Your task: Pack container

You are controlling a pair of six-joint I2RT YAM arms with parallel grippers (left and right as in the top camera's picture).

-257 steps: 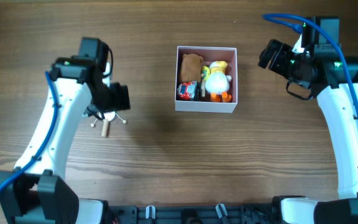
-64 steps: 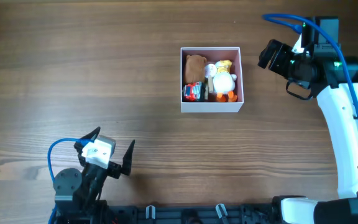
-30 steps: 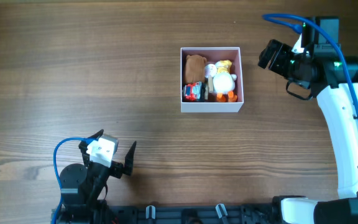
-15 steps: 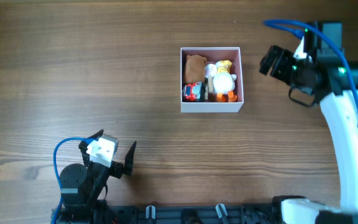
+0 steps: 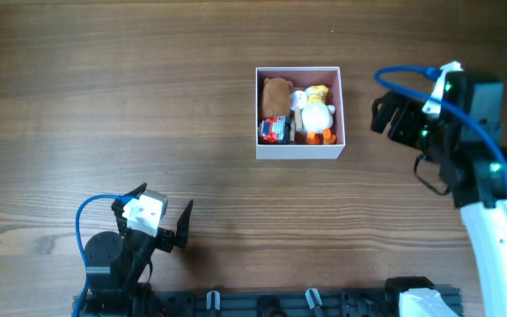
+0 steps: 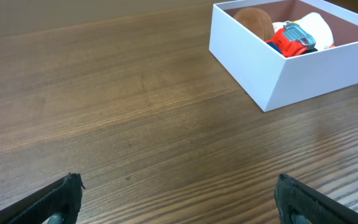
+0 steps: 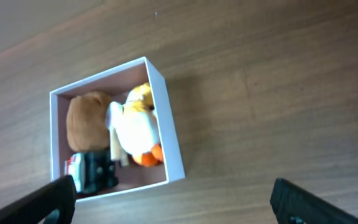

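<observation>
"sitting where, the container (image 5: 299, 150)?"
"on the table (image 5: 148, 88), toward the far side, upright with its top open. a brown plush (image 5: 276, 90), a white duck (image 5: 313, 113) and a red toy car (image 5: 271, 130) lie inside."
"and the hands?"
"left hand (image 6: 178, 190) is low by the near edge, well apart from the container, fingers spread wide. right hand (image 7: 173, 186) hangs to the container's right, fingers apart, holding nothing."

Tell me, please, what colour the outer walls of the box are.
White, seen best in the left wrist view of the box.
</observation>
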